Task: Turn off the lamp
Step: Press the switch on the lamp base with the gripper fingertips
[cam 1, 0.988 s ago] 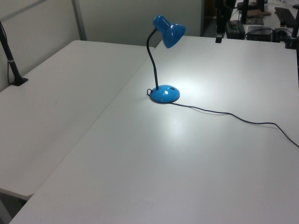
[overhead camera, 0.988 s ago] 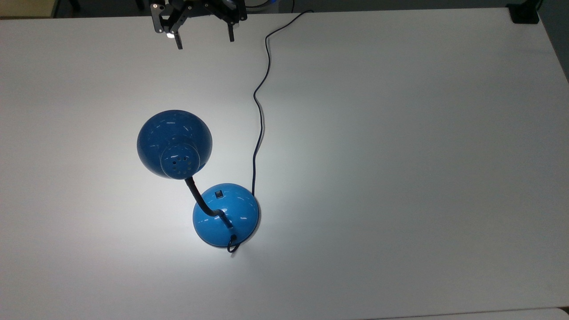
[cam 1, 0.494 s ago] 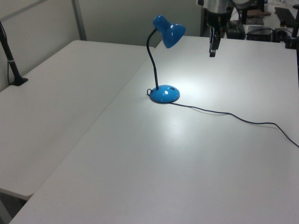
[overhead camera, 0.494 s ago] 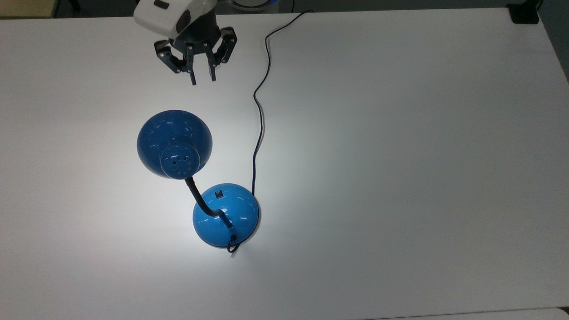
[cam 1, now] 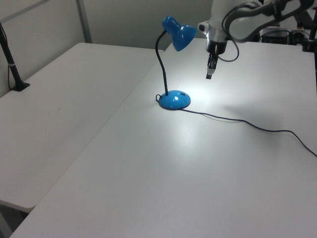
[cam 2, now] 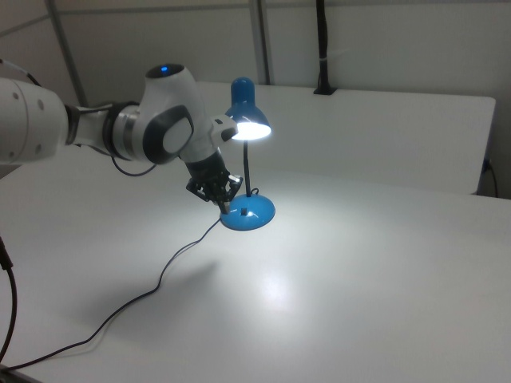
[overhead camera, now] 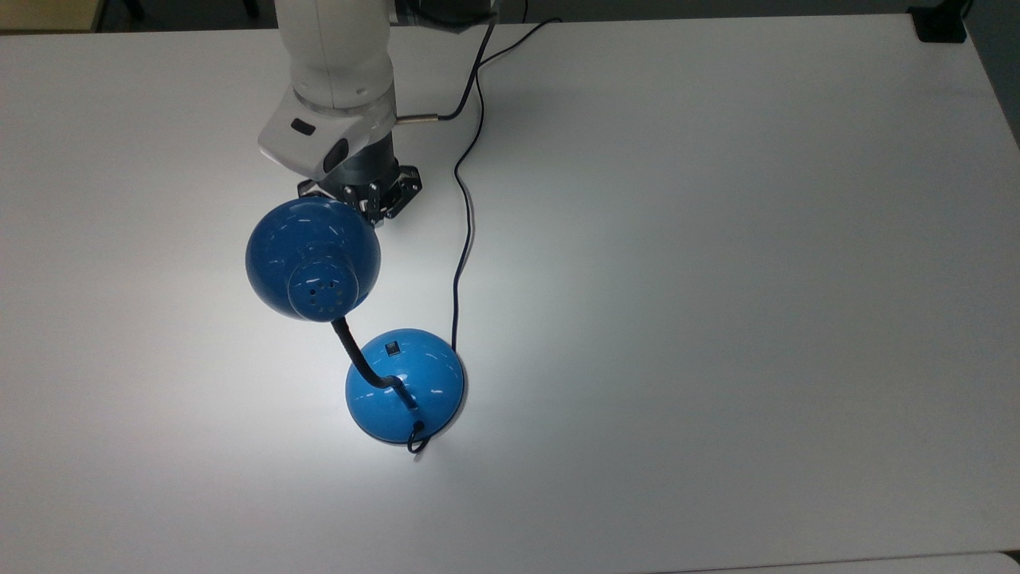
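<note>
The white counter point(overhead camera: 717, 279) carries the lamp point(overhead camera: 405, 387) near its middle, lit, its shade point(overhead camera: 312, 257) high above the base. The gripper point(cam 1: 210, 73) hangs in the air below the shade, fingers pressed nearly together and pinching nothing. The main risk, as I judge it, is the arm clipping the shade on the way down and tipping the lamp. The cord point(overhead camera: 460, 239) could snag. A pointed press could slip off the small switch point(overhead camera: 392, 347).
</note>
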